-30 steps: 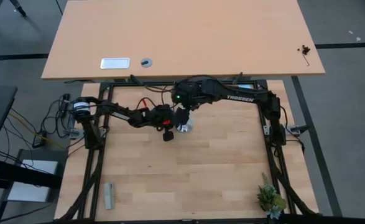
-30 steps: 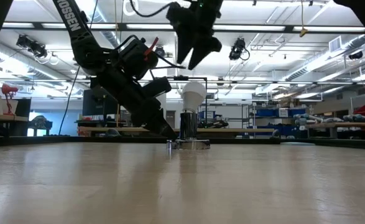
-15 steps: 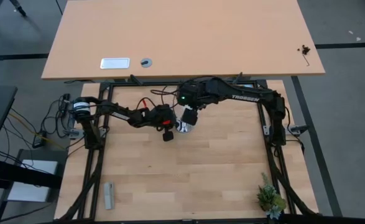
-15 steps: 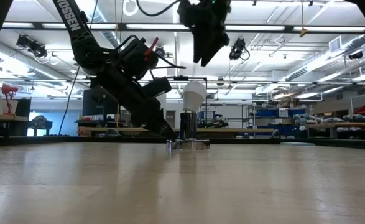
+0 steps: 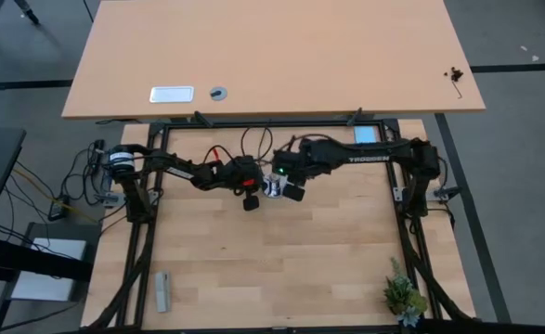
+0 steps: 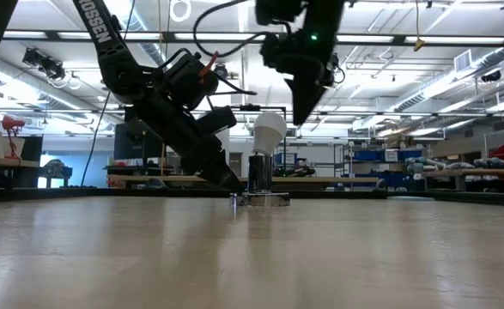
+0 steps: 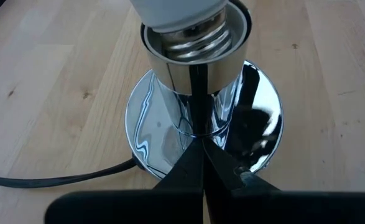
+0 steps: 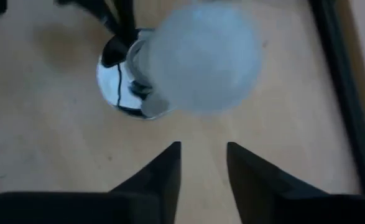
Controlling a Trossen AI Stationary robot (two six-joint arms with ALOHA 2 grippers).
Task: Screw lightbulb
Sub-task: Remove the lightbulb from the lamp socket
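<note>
Two grippers flank the lightbulb (image 6: 268,131): left gripper (image 7: 203,163), jaws closed, pins the socket base (image 7: 170,134); right gripper (image 8: 203,163), jaws apart and empty, hangs at the bulb's 3 o'clock. Risk: an off-centre closure could tilt the bulb and cross-thread it, or tip the base.

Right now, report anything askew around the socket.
The lightbulb leans slightly in the silver socket; threads show above the rim. The right gripper hangs beside it, not gripping.

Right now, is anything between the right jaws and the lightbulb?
Nothing visible. The right gripper hangs beside the lightbulb, jaws apart, bare table between. The left gripper presses the socket base lower down, clear of that gap.
</note>
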